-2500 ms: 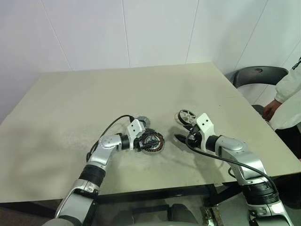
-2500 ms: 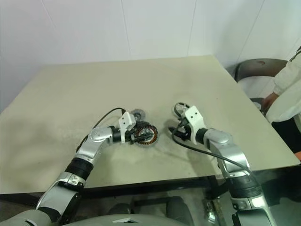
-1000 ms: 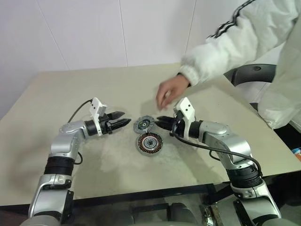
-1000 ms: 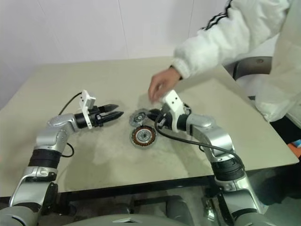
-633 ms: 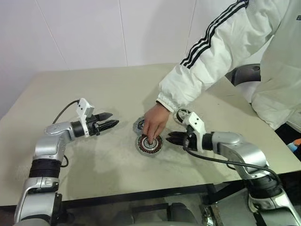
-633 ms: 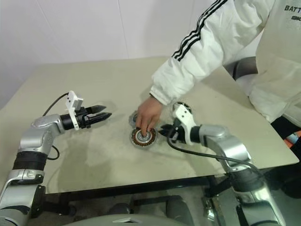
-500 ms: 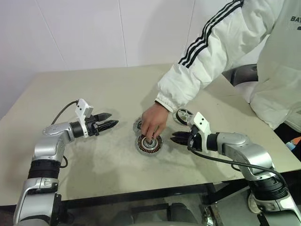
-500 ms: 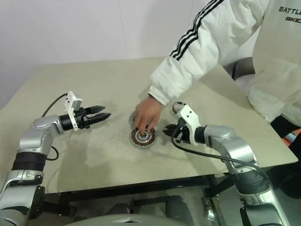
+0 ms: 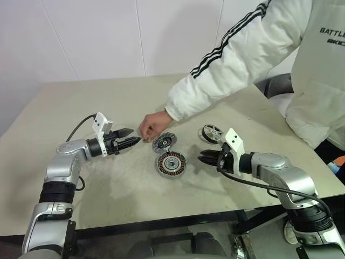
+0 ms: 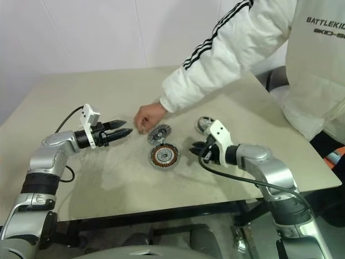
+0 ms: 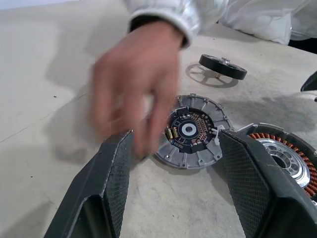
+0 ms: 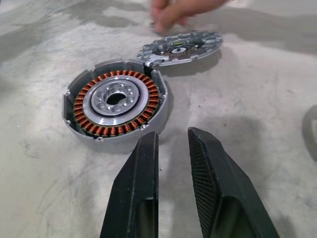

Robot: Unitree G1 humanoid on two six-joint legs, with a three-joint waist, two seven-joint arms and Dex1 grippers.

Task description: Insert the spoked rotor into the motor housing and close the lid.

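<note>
1. Motor housing (image 9: 171, 163) sat on the worktop (image 9: 81, 108) mid-front, open side up, copper windings visible, nothing inside the core.
2. Lid (image 9: 163, 142) lay flat just behind the housing, dark centre up; in the right wrist view its rim looked touching or nearly touching the housing wall.
3. Spoked rotor (image 9: 211, 132) lay on the worktop to the right of the lid, apart from both, behind the right hand.
4. Left hand (image 9: 135, 142) was released, fingers spread, empty, pointing at the lid from the left, above the worktop.
5. Right hand (image 9: 201, 156) was nearly clenched, narrow gap between fingers, grasping nothing, just right of the housing.
6. Person's hand (image 9: 152, 124) in a white sleeve (image 9: 226, 59) hovered just left-behind the lid, close to the left hand's tips.
</note>
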